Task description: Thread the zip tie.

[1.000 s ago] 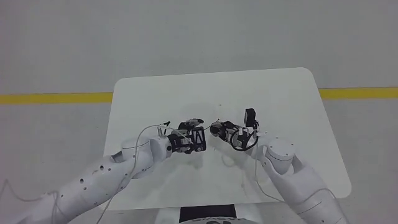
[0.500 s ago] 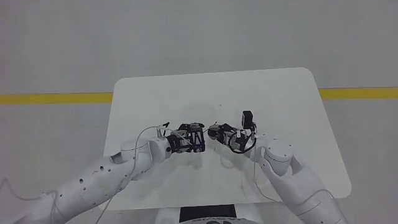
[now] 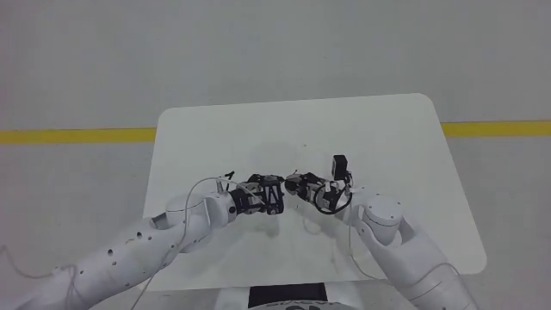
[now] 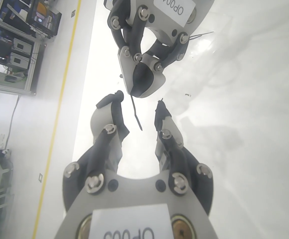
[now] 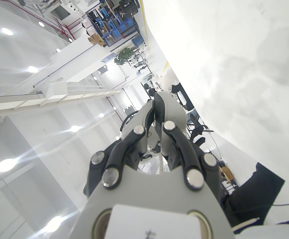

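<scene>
Right gripper (image 4: 137,90) is clamped on the tie (image 4: 135,111), whose free end pokes between the spread fingers of the left gripper (image 4: 140,99). Closing off-centre could bend the thin tie aside, or the grippers could knock

One zip tie (image 4: 136,112), one table (image 3: 387,129), left end effector (image 4: 140,99), right end effector (image 4: 141,92) (two)

Mid-frame, the left pincer (image 3: 273,196) has its fingers spread wide, facing the squeezed-tight right pincer (image 3: 295,184).
</scene>
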Controlling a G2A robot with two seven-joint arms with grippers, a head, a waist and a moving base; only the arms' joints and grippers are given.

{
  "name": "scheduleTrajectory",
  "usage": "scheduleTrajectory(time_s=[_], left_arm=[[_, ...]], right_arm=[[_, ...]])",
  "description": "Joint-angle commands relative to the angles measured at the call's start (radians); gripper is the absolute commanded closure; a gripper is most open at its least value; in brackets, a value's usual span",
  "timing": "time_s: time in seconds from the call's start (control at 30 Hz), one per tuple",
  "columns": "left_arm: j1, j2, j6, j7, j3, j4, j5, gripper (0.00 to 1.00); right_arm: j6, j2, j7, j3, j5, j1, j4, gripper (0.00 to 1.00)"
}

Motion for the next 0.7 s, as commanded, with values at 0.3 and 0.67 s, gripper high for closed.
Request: scheduleTrajectory(time_s=[0.3, 0.67], left_arm=[[0.007, 0.014, 0.029, -0.004, 0.007, -0.013, 0.000, 1.00], [0.020, 0.028, 0.059, -0.007, 0.004, -0.027, 0.000, 1.00]], right_arm=[[0.003, 0.001, 0.006, -0.006, -0.007, -0.011, -0.017, 1.00], [-0.007, 0.007, 0.018, 0.001, -0.036, -0.029, -0.036, 0.00]])
